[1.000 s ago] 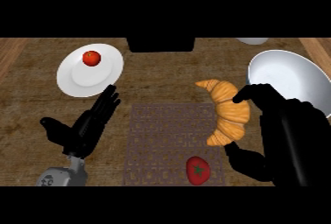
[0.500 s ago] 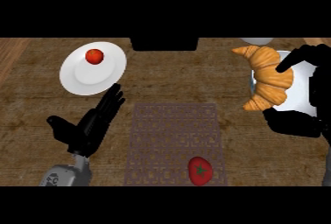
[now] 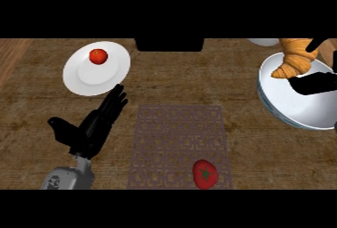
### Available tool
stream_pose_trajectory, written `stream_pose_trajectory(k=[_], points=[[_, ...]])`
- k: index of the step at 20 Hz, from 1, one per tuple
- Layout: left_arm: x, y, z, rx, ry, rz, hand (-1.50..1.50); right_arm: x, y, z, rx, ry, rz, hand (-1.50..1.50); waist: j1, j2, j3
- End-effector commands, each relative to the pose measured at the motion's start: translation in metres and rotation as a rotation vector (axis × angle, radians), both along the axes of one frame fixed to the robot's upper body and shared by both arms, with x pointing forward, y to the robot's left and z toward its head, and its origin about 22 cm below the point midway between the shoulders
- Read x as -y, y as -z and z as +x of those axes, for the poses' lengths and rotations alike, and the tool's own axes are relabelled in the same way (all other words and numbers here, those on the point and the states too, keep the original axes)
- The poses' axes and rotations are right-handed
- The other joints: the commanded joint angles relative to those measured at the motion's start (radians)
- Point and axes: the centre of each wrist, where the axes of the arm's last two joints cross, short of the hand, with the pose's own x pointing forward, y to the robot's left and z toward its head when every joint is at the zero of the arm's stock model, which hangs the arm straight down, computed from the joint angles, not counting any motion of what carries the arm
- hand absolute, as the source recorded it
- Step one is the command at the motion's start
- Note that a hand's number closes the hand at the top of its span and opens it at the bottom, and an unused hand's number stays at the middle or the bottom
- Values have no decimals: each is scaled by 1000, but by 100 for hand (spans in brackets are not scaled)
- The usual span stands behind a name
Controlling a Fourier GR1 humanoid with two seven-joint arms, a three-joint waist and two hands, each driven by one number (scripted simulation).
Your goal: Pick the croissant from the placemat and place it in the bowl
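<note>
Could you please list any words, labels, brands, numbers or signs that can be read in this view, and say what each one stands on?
None can be read.
The placemat carries only a woven repeating pattern, not letters.
The plate, the bowl, the croissant and the tomato bear no marks.
The left forearm has a small dark mark, too small to read.
</note>
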Motion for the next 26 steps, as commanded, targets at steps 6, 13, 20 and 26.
stream_pose_trajectory(k=[6, 13, 20, 26], points=[[16, 1, -3, -6, 11, -9, 0, 65, 63, 67, -53, 68, -80, 150, 15, 4, 1], [-1, 5, -4, -13, 26, -16, 0, 101, 102, 85, -284, 227, 40, -150, 22, 7, 1], [1, 2, 3, -5, 15, -5, 0, 115, 101, 100, -102, 102, 249, -150, 17, 7, 1], [-3, -10, 1, -1, -7, -2, 0, 110, 97, 90, 359, 49, 538, -150, -13, -7, 5]])
